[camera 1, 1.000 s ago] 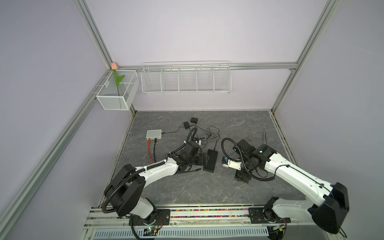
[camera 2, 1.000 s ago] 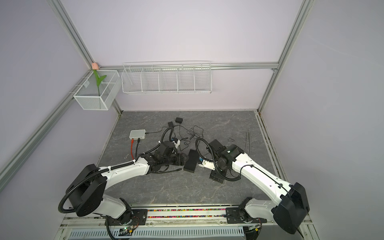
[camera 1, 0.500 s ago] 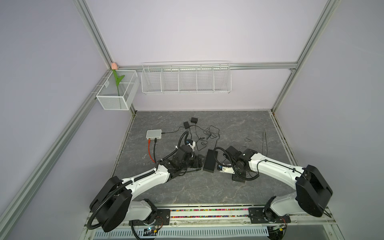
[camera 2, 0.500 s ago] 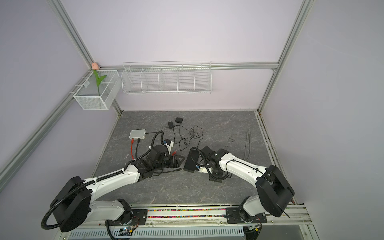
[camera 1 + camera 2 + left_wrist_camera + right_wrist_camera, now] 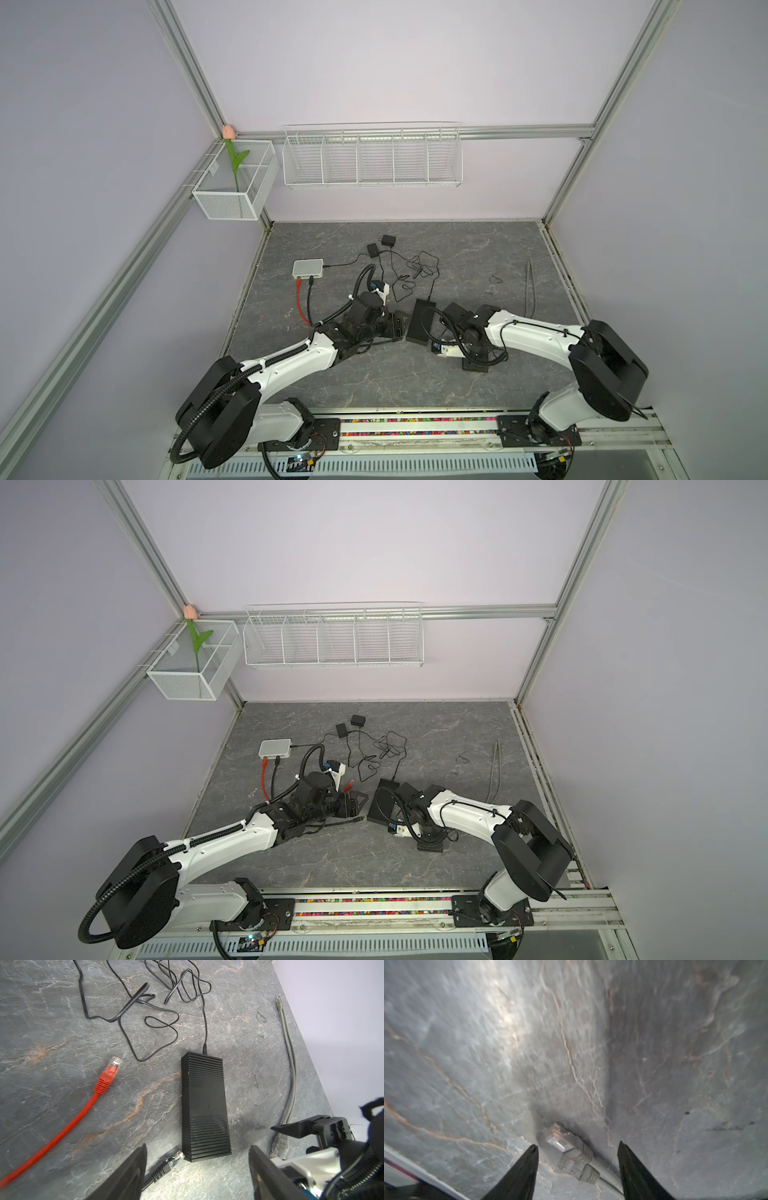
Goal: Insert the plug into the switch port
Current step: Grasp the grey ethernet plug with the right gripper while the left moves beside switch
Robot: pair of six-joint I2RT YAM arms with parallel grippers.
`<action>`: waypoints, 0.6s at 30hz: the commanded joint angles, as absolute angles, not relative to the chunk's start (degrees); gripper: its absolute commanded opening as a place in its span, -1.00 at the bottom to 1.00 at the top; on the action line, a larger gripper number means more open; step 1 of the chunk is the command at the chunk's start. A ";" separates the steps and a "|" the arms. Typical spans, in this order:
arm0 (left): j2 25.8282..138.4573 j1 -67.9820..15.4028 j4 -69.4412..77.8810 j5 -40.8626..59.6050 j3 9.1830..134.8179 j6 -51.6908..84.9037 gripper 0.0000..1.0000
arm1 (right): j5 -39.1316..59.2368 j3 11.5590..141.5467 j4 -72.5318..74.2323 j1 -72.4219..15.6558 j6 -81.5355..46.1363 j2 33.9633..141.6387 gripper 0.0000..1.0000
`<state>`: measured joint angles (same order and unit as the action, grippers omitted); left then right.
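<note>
Right pincer (image 5: pixel 577 1144) spread, straddling grey Ethernet plug (image 5: pixel 558 1136) on table (image 5: pixel 467 1043); light, rigid, probably brittle; grab at ribbed boot (image 5: pixel 584 1152). Left pincer (image 5: pixel 197 1146) spread.

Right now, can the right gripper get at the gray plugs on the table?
Probably yes. In the right wrist view the right gripper stands open, with the gray plugs lying between and just ahead of its fingertips on the table. Nothing is in the way.
</note>
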<state>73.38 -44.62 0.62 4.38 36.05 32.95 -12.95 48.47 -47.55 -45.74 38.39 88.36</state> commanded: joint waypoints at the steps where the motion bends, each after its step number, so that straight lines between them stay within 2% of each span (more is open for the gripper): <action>1: 71.73 -44.47 1.59 3.54 34.91 33.48 0.52 | -13.32 47.31 -48.29 -45.99 38.80 87.97 0.28; 6: 70.09 -44.47 2.50 2.84 33.76 33.31 0.52 | -16.49 47.63 -46.58 -45.56 38.62 92.30 0.24; 10: 68.65 -44.47 3.02 1.97 32.81 33.22 0.52 | -18.72 49.52 -47.92 -44.32 37.06 96.47 -0.02; 13: 67.77 -44.47 3.58 1.41 31.96 33.15 0.52 | -17.30 50.01 -47.31 -44.14 36.74 96.85 -0.34; 15: 67.41 -44.47 3.87 1.16 31.73 33.22 0.52 | -15.62 51.93 -46.98 -44.20 36.56 97.16 -0.48; 18: 67.36 -44.47 3.87 1.10 31.82 33.05 0.52 | -12.97 53.32 -46.03 -44.14 36.08 97.64 -0.49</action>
<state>68.12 -44.62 2.63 2.31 32.25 32.95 -16.73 52.86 -51.27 -44.56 37.06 95.42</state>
